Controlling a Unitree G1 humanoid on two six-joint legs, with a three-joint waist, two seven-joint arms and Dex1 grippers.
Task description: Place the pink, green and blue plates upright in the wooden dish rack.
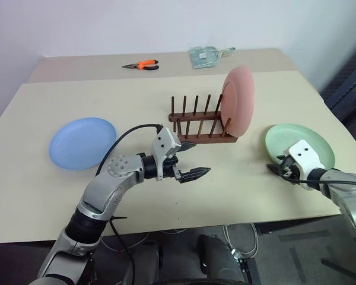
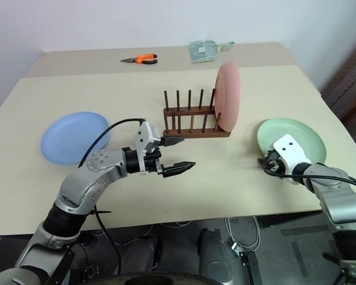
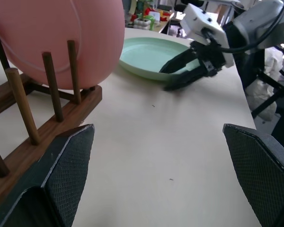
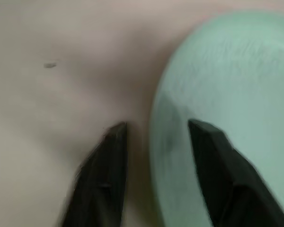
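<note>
Green plate [image 1: 299,144] lies flat at the frame's right, its near-left rim between the right gripper's [image 1: 279,171] parted fingers, one above, one outside. The left gripper [image 1: 188,160], jaws spread wide and empty, hovers centre, below the wooden dish rack [image 1: 197,123].

Beige tabletop [image 1: 59,219] fills most of the frame, a second tabletop [image 1: 83,66] butted behind it, seam across the upper part. Plain white wall [image 1: 136,24] along the top. Grey floor [image 1: 296,249] at lower right, cables [image 1: 249,237] hanging under the front edge. Even, soft light.
</note>
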